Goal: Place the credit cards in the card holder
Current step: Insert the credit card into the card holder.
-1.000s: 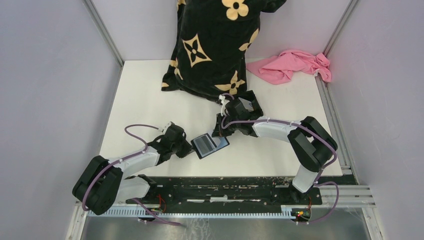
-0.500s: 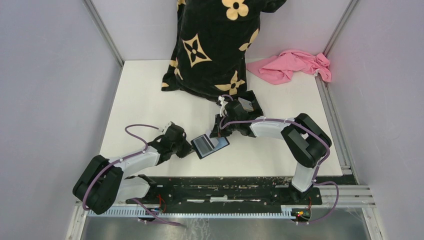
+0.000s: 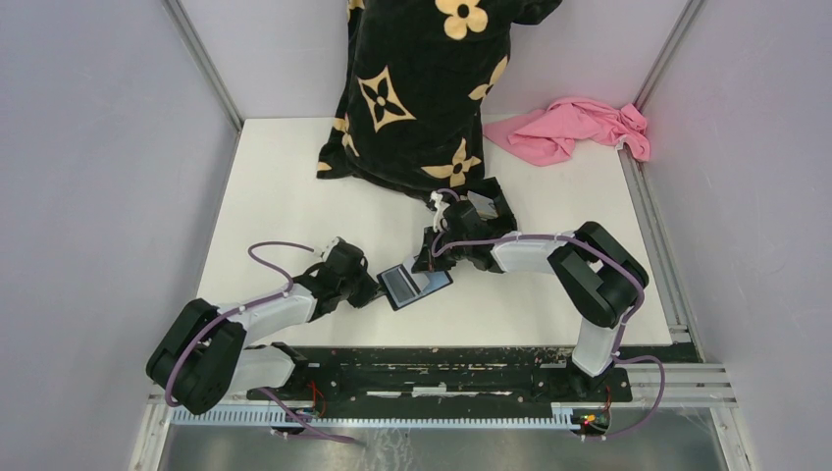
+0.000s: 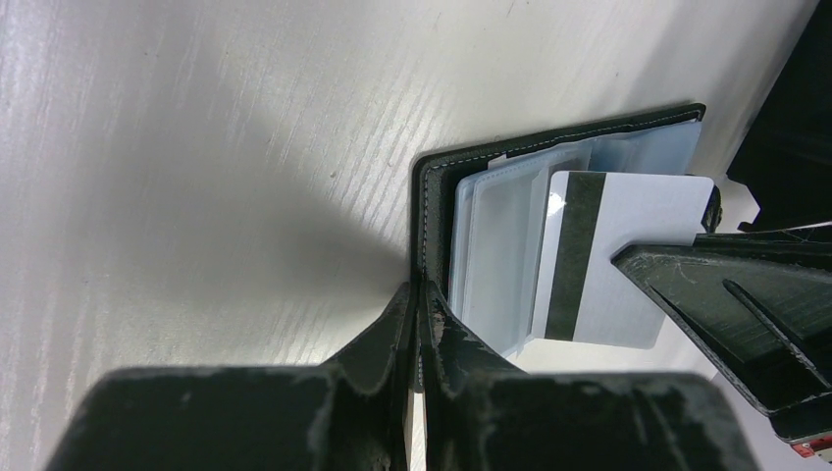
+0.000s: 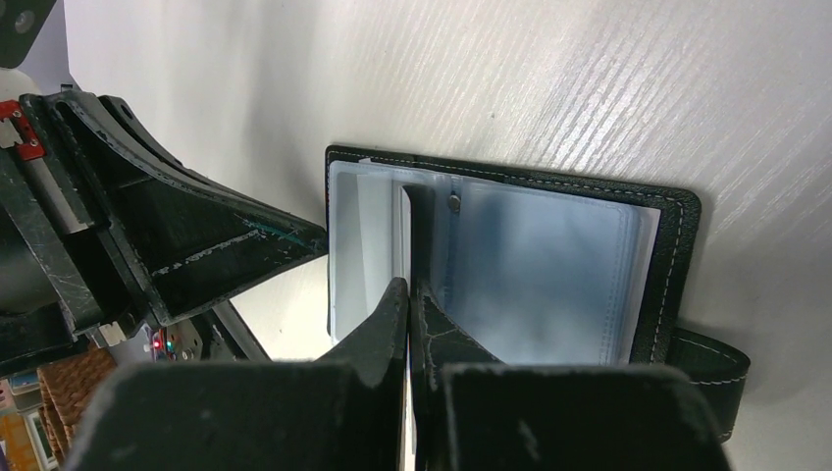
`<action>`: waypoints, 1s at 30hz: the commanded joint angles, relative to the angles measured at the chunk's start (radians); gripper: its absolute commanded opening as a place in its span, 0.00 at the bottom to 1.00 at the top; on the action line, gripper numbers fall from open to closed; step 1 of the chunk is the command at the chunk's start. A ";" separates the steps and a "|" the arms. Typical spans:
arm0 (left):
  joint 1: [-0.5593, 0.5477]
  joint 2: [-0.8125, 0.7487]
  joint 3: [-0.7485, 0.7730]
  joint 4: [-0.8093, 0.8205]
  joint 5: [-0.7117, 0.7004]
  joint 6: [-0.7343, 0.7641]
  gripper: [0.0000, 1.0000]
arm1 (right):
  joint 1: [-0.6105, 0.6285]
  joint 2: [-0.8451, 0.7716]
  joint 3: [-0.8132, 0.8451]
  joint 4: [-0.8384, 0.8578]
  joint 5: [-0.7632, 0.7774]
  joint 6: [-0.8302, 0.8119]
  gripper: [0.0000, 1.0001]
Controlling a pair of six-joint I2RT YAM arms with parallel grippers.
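White tabletop (image 3: 294, 196) bears an open black folding card holder (image 4: 432, 196), rim pinched by the left gripper (image 4: 419, 290); the right gripper (image 5: 408, 290) clamps a whitish striped plastic card (image 4: 638, 226) seemingly half-inserted.

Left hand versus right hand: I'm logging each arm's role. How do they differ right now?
The left hand is shut on the black edge of the card holder; the right hand is shut on the whitish credit card. In the top view, the left hand reaches the holder from its left, the right hand from its far right. Both are closed, meeting at the open holder.
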 commanded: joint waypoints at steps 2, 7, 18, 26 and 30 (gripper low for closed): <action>-0.007 0.025 0.007 -0.026 -0.018 0.045 0.10 | 0.000 0.027 -0.034 0.066 -0.008 0.008 0.01; -0.008 0.024 0.004 -0.026 -0.019 0.047 0.10 | 0.000 0.035 -0.068 0.103 0.003 0.017 0.01; -0.016 0.038 0.002 -0.018 -0.021 0.045 0.10 | 0.000 0.044 -0.117 0.147 0.029 0.044 0.01; -0.021 0.057 0.008 -0.010 -0.018 0.049 0.10 | 0.000 0.052 -0.146 0.175 0.037 0.066 0.01; -0.024 0.069 0.014 -0.009 -0.016 0.053 0.10 | 0.002 0.062 -0.160 0.201 0.038 0.080 0.01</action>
